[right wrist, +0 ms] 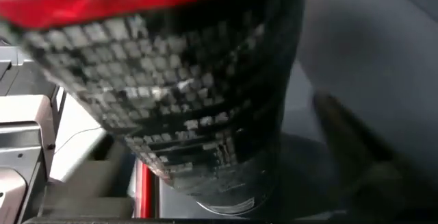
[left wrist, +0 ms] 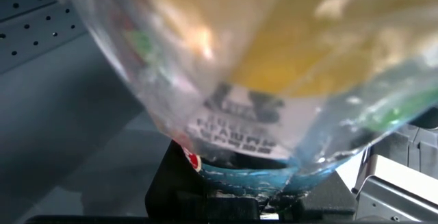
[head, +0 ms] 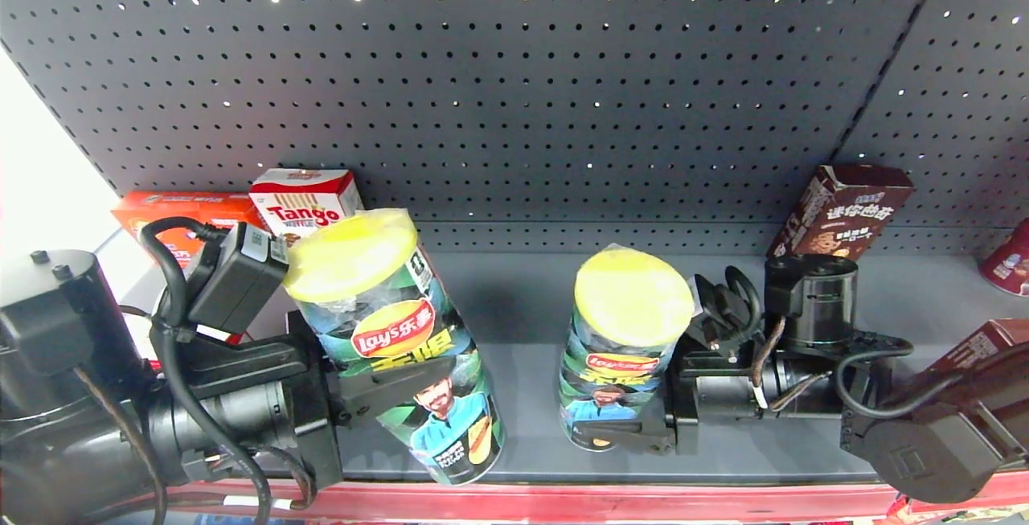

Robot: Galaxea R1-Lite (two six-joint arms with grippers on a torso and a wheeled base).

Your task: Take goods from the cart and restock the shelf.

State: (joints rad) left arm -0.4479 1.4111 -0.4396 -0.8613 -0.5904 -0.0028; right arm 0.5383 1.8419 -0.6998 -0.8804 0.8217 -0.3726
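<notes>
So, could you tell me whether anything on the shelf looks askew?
Yes: the left can, held in the left tool, is clearly tilted, its top leaning left, while the right can stands nearly upright.

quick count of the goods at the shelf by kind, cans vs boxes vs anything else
chip cans: 2 (left chip can, right chip can)
boxes: 4 (orange box, white box, brown box, dark red box)
red container, cut off at the edge: 1
total: 7

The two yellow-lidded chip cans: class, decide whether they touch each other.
Apart. The head view shows bare grey shelf between the left can and the right can.
</notes>
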